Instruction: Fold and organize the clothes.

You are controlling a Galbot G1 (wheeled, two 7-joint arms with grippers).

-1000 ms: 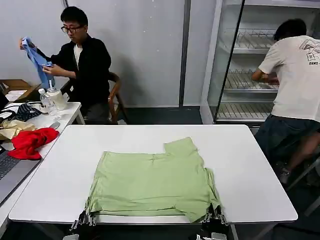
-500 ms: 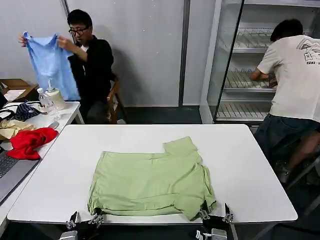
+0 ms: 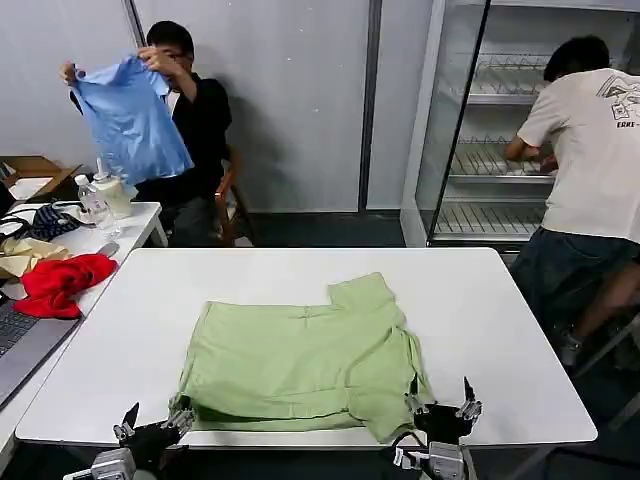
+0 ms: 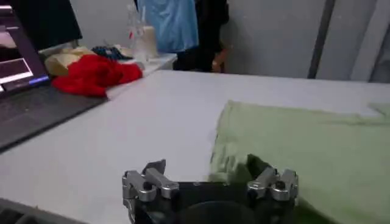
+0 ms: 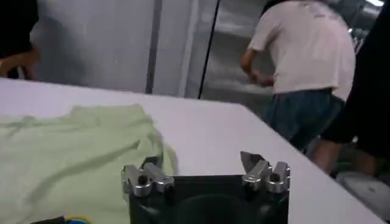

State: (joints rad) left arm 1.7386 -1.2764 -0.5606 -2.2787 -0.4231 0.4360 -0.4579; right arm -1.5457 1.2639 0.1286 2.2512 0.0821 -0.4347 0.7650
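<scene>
The clothes are one pale green shirt [image 3: 305,360], folded into a rough rectangle on the white table [image 3: 500,330], with its near hem close to the front edge. My left gripper [image 3: 152,418] is open just off the shirt's near left corner. In the left wrist view the left gripper [image 4: 207,169] has one fingertip [image 4: 259,165] over the shirt [image 4: 304,152] edge and nothing between its jaws. My right gripper [image 3: 440,404] is open at the near right corner. The right wrist view shows the right gripper [image 5: 200,163] spread wide beside the shirt [image 5: 73,152], holding nothing.
A side table on the left carries a red garment [image 3: 60,283], a cream garment, bottles and a laptop [image 3: 25,340]. A seated person behind it holds up a blue garment [image 3: 130,115]. Another person stands at a glass-door cabinet [image 3: 480,130] at the right.
Both grippers have risen from the shirt's near corners, still open. The near hem is still rumpled. The seated person unfolded the blue garment.
</scene>
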